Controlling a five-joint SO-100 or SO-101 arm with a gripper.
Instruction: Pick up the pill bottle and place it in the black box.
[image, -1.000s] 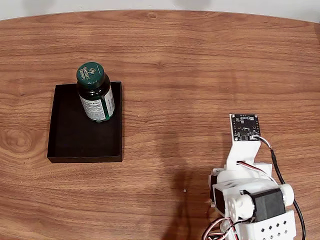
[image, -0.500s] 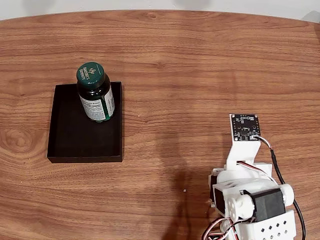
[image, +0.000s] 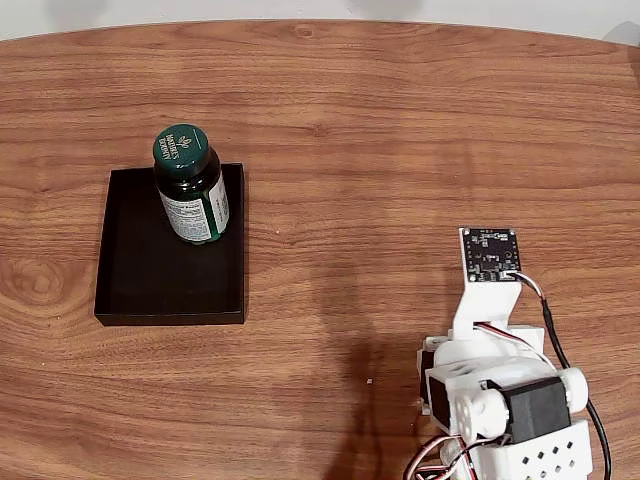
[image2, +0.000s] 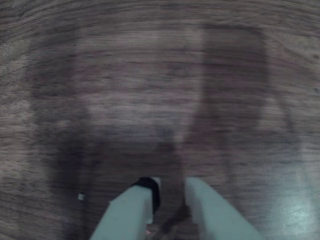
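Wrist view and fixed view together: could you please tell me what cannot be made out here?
- Gripper: wrist view is blurred and the bottom edge cuts its fingers; open or shut is unclear.
- Pill bottle: label print too small to read in the fixed view.
- Black box: the bottle hides part of its floor.

Green-capped pill bottle stands upright inside black box's far right corner

A wooden desk with reddish-brown grain running left to right spans the fixed view, a round knot at its left side. Its far edge curves gently, and beyond it lies a pale, plain strip of surface. The light is even and soft, with faint shadows near the close edge. In the wrist view the same grain looks blurred and dim
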